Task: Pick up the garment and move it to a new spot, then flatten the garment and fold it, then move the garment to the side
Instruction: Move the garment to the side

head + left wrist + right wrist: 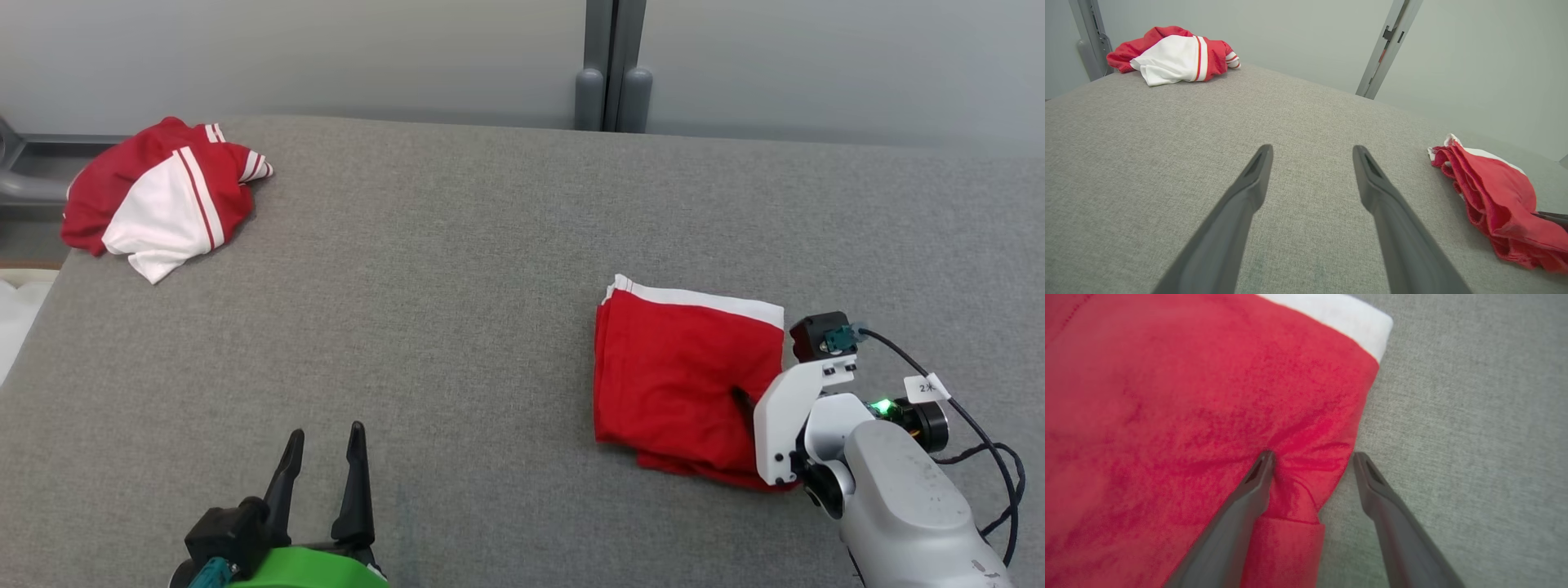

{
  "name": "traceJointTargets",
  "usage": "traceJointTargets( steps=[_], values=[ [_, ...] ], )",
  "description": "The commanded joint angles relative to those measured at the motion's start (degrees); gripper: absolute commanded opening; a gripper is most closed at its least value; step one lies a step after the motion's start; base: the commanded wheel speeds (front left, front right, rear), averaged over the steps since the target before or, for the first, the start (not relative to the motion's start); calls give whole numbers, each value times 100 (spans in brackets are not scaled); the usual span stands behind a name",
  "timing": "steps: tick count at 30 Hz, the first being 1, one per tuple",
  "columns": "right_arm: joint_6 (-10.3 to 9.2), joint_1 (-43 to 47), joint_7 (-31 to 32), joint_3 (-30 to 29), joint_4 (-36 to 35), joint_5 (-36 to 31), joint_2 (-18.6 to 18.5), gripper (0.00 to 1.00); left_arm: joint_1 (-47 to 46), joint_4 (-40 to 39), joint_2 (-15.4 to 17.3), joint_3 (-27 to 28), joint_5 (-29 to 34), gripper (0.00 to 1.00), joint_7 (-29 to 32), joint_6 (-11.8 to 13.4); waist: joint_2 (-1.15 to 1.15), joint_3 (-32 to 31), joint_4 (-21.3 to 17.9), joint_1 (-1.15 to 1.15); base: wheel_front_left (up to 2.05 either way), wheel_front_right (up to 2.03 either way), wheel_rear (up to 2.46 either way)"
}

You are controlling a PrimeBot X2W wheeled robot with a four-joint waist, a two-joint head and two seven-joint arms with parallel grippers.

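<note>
The garment (163, 192), seemingly smooth jersey, lies folded on coarse grey weave (457, 286).

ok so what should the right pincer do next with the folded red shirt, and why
Probably close the right pincer: it stands open astride the edge of the folded red shirt, one finger on the cloth, the other on the grey fabric surface, so closing should pinch it.

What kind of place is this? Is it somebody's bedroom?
Probably a robot test room, not a bedroom: a big grey cloth-covered table, bare pale walls with a metal post, and a robot's right gripper at the edge of a folded red shirt.
</note>
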Motion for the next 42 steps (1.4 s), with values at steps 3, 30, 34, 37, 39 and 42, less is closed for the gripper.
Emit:
traceJointTargets(
  steps=[3, 30, 34, 37, 39, 42],
  values=[
    [-6, -109, 30, 150, 78, 128, -16, 42, -174, -13, 12, -20, 19, 100, -2, -37, 0, 189, -24, 0, 0, 0, 0],
    [-7, -1386, -1056, 183, -152, 485, -1005, 0, -1347, -162, 19, -450, 407, 100, -3, -157, 0, 1532, -2079, 0, 0, 0, 0],
    [-7, -1488, -1200, 130, -81, 515, -968, 0, -1485, -121, 53, -466, 509, 100, -2, -189, 0, 1724, -2280, 0, 0, 0, 0],
    [-7, -1592, -1354, 70, 9, 553, -1003, 0, -1611, -106, 59, -510, 558, 100, -2, -208, 0, 1854, -2272, 0, 0, 0, 0],
    [-7, -1697, -1399, 66, 48, 530, -1085, 0, -1663, -104, 59, -549, 561, 100, -2, -219, 0, 1912, -2209, 0, 0, 0, 0],
    [-7, -1893, -1417, 94, 112, 500, -1214, 0, -1718, -174, 56, -562, 532, 100, -2, -229, 0, 1998, -2066, 0, 0, 0, 0]
  ],
)
